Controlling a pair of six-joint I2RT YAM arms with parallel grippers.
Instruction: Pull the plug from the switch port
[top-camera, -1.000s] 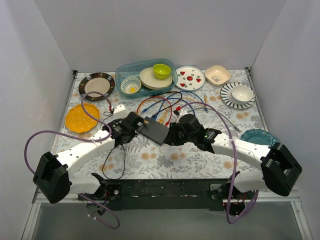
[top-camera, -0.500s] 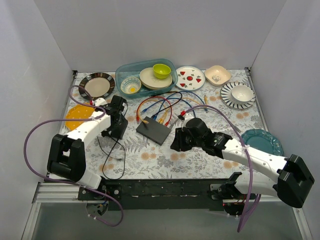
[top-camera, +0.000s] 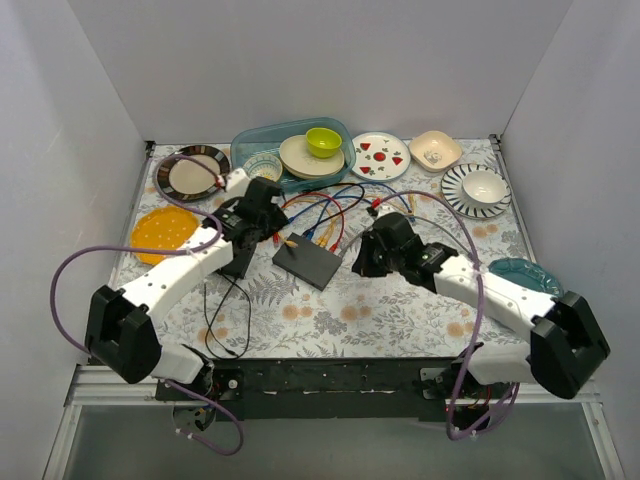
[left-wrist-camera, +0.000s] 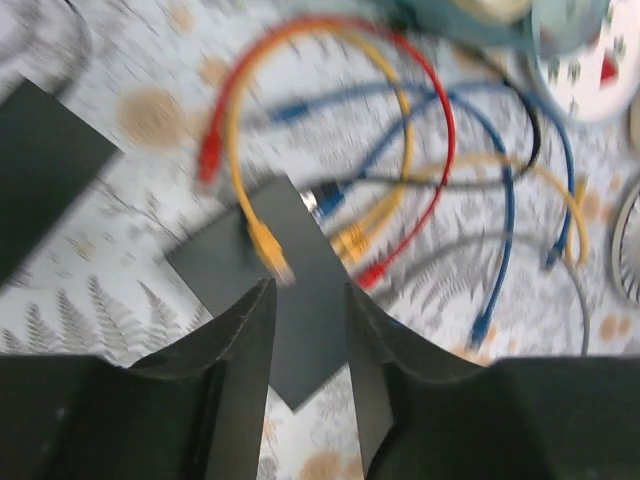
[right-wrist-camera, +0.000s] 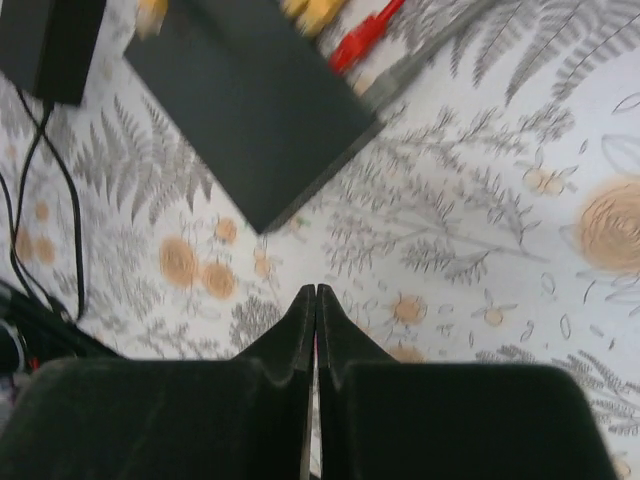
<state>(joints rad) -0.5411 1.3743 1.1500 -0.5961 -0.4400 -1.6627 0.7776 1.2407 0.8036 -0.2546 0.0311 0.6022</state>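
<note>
The switch (top-camera: 310, 263) is a flat black box lying on the floral tablecloth; it also shows in the left wrist view (left-wrist-camera: 290, 310) and the right wrist view (right-wrist-camera: 250, 110). Blue, yellow and red plugs (left-wrist-camera: 352, 240) sit along its far edge. A loose yellow plug (left-wrist-camera: 268, 248) lies on its top. My left gripper (top-camera: 268, 218) is open and empty, hovering at the switch's back left; its gap (left-wrist-camera: 306, 295) frames the switch. My right gripper (top-camera: 362, 262) is shut on nothing (right-wrist-camera: 316, 292), just right of the switch.
A black adapter block (top-camera: 238, 262) with a black cord lies left of the switch. Coloured patch cables (top-camera: 330, 205) loop behind it. A teal tub (top-camera: 292, 160) with bowls, plates and bowls line the back. A yellow plate (top-camera: 163, 233) sits left and a teal plate (top-camera: 520, 272) right.
Both grippers have left the switch. My left arm swung out left, then came back toward the switch's back-left corner. My right gripper drew back to the right. The loose yellow plug now lies on the switch.
</note>
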